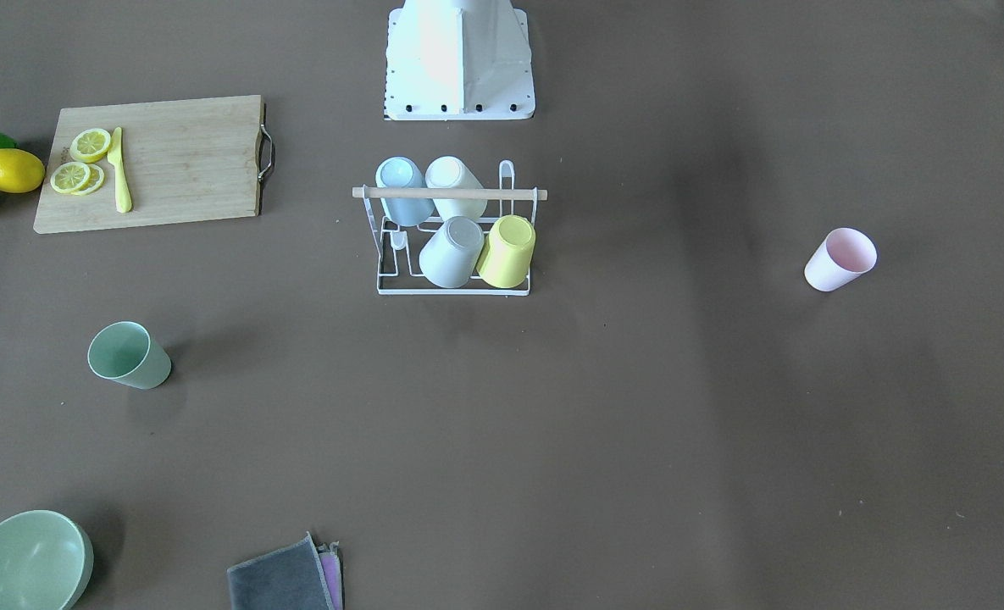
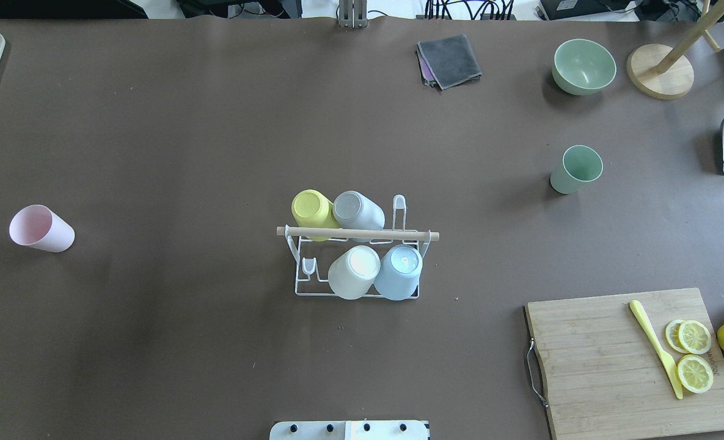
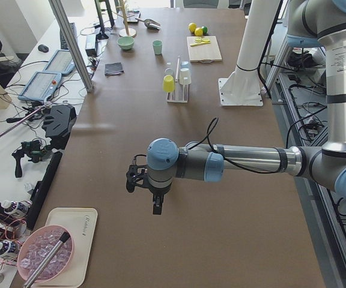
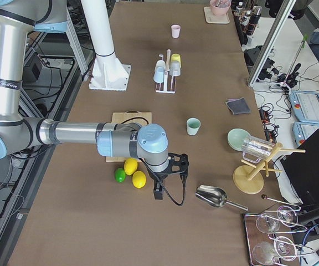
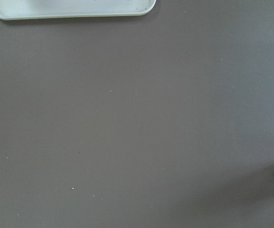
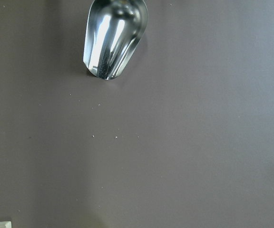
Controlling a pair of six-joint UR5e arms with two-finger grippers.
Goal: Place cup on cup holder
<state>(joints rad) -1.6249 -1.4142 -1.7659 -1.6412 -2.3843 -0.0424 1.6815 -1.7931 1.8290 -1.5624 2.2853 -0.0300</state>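
The overhead view looks forward and down from behind the robot, taking in nearly the whole table [image 2: 215,122] with the cup holder [image 2: 362,233] at its middle. The front-facing view looks steeply down on the same rack from the far side, so the pink cup [image 1: 840,259] on the robot's left shows at its right. The side views look along the table from high at either end, the left arm [image 3: 245,159] near in one, the right arm [image 4: 76,133] in the other, and the rack far off. Both wrist cameras point straight down, well above the tabletop: the left over the edge of the white tray [image 5: 70,9], the right over the metal scoop [image 6: 113,38].
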